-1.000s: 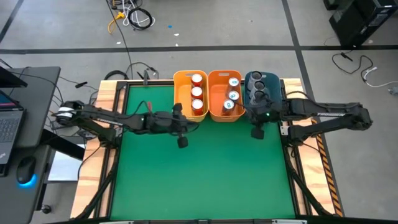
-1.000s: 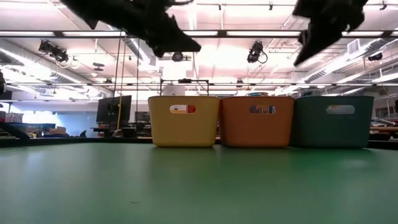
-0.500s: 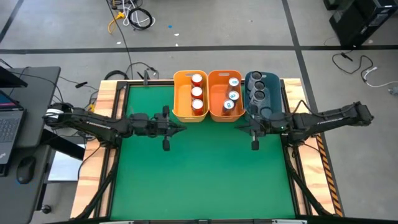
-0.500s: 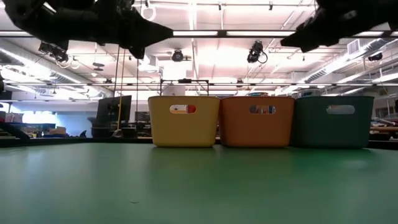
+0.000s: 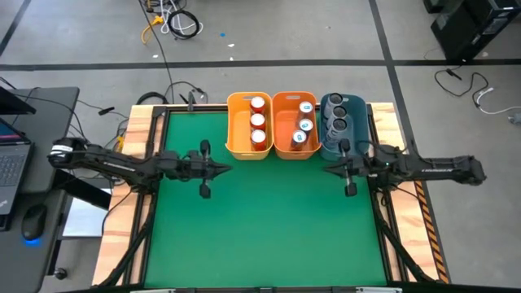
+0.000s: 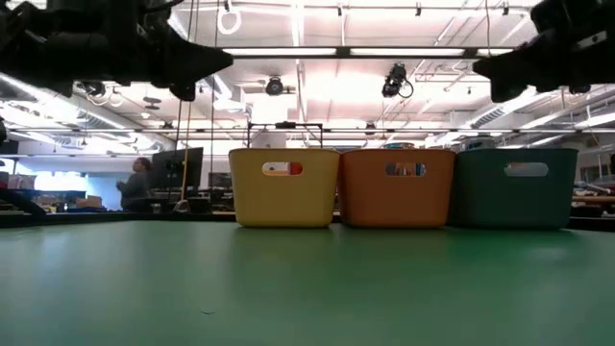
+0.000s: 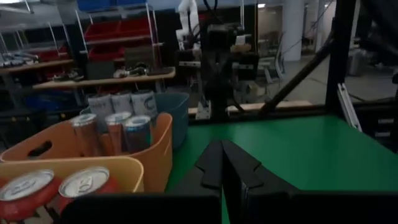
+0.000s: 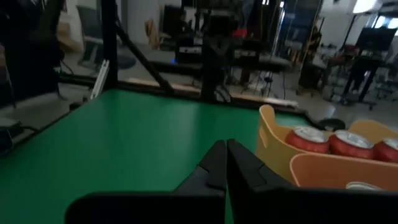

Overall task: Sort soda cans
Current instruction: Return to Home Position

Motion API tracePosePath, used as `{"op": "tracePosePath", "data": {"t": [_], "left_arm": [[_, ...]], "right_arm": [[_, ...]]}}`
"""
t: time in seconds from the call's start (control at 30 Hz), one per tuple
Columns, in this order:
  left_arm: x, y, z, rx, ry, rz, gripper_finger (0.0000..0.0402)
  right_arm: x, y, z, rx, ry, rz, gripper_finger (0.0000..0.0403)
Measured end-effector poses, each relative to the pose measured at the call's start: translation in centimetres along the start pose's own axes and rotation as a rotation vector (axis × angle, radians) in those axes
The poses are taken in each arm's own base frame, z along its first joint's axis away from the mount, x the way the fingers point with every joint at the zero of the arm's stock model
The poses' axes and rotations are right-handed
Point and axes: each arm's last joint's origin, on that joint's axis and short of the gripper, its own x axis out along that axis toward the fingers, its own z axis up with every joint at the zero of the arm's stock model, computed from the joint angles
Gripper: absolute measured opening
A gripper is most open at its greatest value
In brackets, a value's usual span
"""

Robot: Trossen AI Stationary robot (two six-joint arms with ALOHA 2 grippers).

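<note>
Three bins stand in a row at the table's far edge. The yellow bin (image 5: 238,130) holds three red soda cans (image 5: 258,122). The orange bin (image 5: 285,130) holds three white-and-blue cans (image 5: 305,126), and the blue bin (image 5: 329,146) holds dark cans (image 5: 339,120). All of them stand upright on the bin floors. My left gripper (image 5: 225,168) hangs level and shut in front of the yellow bin, its fingers closed on nothing (image 7: 222,163). My right gripper (image 5: 326,169) hangs level and shut in front of the blue bin, also with nothing in it (image 8: 225,160).
The green table top (image 5: 269,232) lies bare in front of the bins. Wooden rails (image 5: 134,163) edge the table. To the left, a desk holds a laptop (image 5: 12,159) and a mouse (image 5: 32,224). A person (image 6: 140,183) shows far off in the room.
Both arms have drawn back toward their own sides of the table. Both grippers have tipped from slanting down to pointing level, toward each other. The cans and bins have not moved.
</note>
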Motion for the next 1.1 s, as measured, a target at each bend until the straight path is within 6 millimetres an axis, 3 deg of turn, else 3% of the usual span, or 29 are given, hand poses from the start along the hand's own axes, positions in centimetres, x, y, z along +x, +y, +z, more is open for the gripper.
{"op": "tracePosePath", "data": {"t": [0.33,0.63,1.1], "left_arm": [[-4.0,0.3,-0.5,-0.003,-0.122,0.011,0.0001],[-6.0,0.2,-2.4,-0.021,-0.068,-0.01,0.0001],[-8.1,0.4,-3.0,-0.021,0.045,-0.014,0.0001]], "right_arm": [[-2.6,0.5,-1.3,0.015,-0.09,0.007,0.0],[-2.2,0.5,-3.0,0.07,0.001,-0.034,0.0],[-2.2,0.2,-3.2,0.059,0.018,-0.128,0.0]]}}
